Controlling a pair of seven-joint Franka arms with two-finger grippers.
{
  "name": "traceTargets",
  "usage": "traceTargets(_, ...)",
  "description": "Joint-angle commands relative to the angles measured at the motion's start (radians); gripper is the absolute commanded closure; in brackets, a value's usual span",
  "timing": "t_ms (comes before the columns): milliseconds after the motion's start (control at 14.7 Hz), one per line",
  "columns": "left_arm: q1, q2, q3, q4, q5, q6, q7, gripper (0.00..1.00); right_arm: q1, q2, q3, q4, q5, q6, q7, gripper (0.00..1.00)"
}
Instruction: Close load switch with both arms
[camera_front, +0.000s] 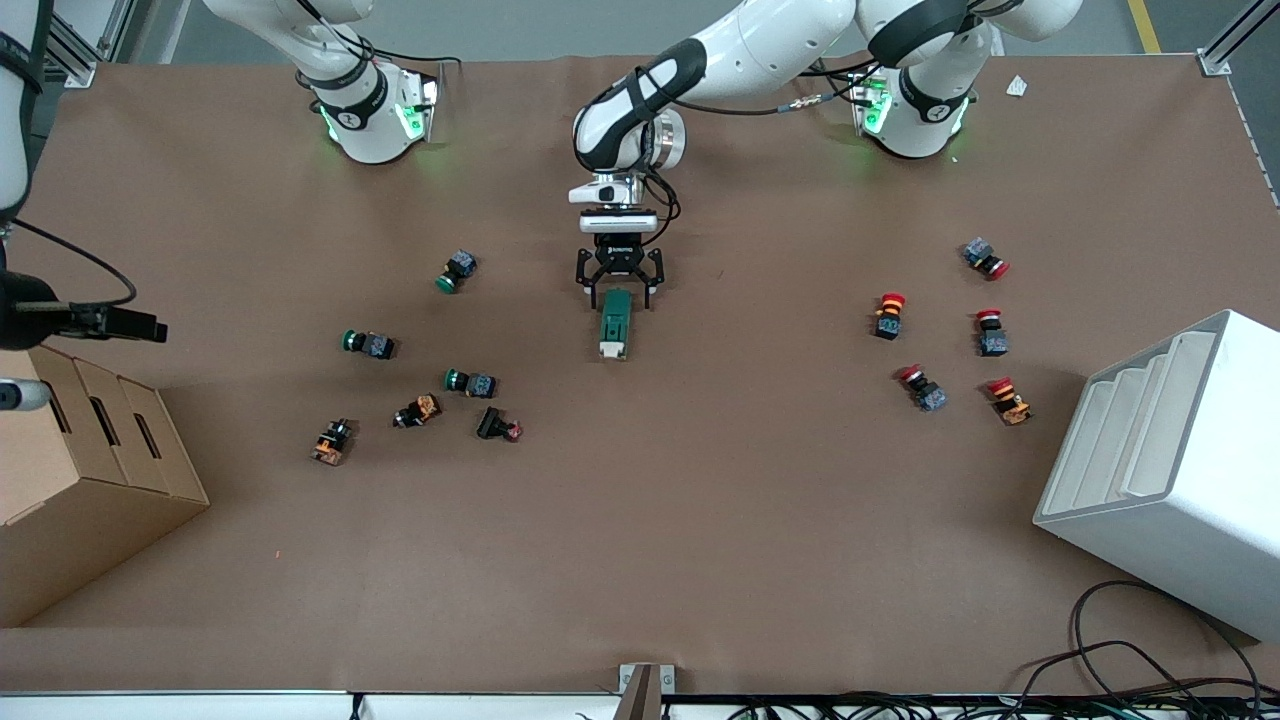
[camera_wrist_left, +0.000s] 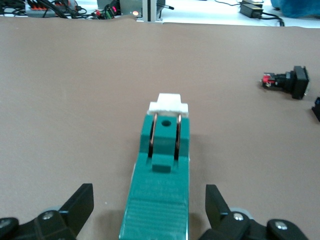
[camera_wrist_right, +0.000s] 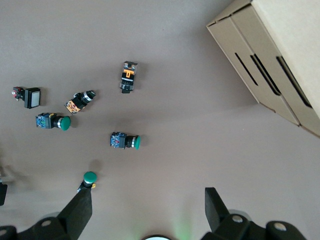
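**Left gripper straddles the load switch; right arm moves high up**

The load switch (camera_front: 614, 324) lies flat near the middle of the table, its long axis running toward the front camera, with the white lever piece (camera_front: 610, 349) at the nearer end. The left gripper (camera_front: 619, 292) is down at the switch's farther end with its fingers apart, one on each side of the green body and, by the look of it, not yet pressing on it. So the grasp seems only prepared: clamping the body and working the lever both look still to be done.

The right gripper (camera_wrist_right: 148, 210) hangs high over the right arm's end of the table, fingers spread and empty; that arm is moving.

The left wrist view shows what the front view cannot: two metal wire loops (camera_wrist_left: 177, 139) and a round hole (camera_wrist_left: 165, 123) in the switch's top. The right wrist view looks down on green-capped push buttons (camera_wrist_right: 126, 141) and the cardboard box (camera_wrist_right: 280, 55). Only the front view takes in the red-capped push buttons (camera_front: 889, 314) and white stepped bin (camera_front: 1170, 460) at the left arm's end.
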Motion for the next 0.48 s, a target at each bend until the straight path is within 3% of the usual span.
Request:
traceTargets(0,0.005,-0.076,-0.02,0.027,-0.171,0.001,0.101,0.01,0.032,-0.08,-0.002,-0.075,-0.028,0.005,0.046,0.0)
traceTargets(136,0.014,-0.144,-0.022,0.025,-0.27,0.005,0.169,0.01,0.062,-0.132,-0.039,-0.122,-0.028,0.004,0.048,0.0)
traceTargets(408,0.058,-0.224,-0.032,0.022,-0.343,0.027,0.225,0.01,0.111,-0.279,-0.071,-0.277,-0.028,0.068,0.044,0.0)
